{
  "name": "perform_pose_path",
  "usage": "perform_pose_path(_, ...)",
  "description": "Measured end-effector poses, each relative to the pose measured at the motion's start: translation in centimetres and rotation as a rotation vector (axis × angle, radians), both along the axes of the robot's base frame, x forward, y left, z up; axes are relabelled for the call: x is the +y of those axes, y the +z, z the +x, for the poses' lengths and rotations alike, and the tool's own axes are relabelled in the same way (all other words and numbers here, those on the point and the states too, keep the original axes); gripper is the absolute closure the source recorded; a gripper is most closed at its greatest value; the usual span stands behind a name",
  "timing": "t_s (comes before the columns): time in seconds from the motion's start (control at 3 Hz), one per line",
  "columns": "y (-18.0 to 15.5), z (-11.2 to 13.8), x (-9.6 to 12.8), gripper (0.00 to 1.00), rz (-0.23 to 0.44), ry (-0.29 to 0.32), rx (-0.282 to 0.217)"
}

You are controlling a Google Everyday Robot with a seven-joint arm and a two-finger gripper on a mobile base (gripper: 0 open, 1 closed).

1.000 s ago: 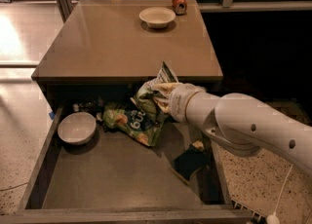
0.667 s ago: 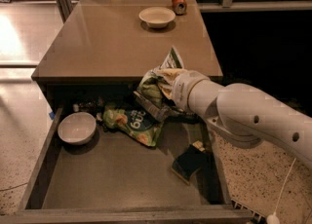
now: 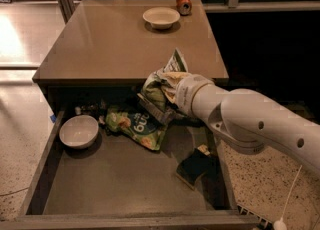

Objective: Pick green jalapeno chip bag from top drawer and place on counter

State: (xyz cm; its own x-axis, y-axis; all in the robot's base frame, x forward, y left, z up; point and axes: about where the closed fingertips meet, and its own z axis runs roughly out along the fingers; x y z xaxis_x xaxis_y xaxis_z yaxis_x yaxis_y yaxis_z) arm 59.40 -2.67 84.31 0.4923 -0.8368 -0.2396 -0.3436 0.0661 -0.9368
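Note:
My gripper (image 3: pixel 167 88) is shut on the green jalapeno chip bag (image 3: pixel 159 88), a dark green crumpled foil bag with white lettering. It holds the bag in the air just in front of the counter's (image 3: pixel 120 44) front edge, above the back of the open top drawer (image 3: pixel 120 179). The fingers are mostly hidden by the bag. My white arm reaches in from the right.
In the drawer lie a brighter lime-green bag (image 3: pixel 135 125), a white bowl (image 3: pixel 79 131) at the left and a dark sponge-like object (image 3: pixel 194 168) at the right. On the counter's far side stand a white bowl (image 3: pixel 161 17) and a red can (image 3: pixel 184 3).
The gripper has lifted the chip bag a little higher, still at about the level of the counter's front edge.

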Motion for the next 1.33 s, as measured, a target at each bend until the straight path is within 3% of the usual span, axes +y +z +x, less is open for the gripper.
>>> perform_pose_path(0.67, -0.4, 2.1, -5.9, 1.00, -0.032, -0.153, -0.185)
perform_pose_path(1.0, 0.6, 2.7, -6.9, 1.00, -0.022, -0.206, -0.267)
perform_pose_path(1.33, 0.6, 2.7, -6.9, 1.00, -0.028, -0.203, -0.262)
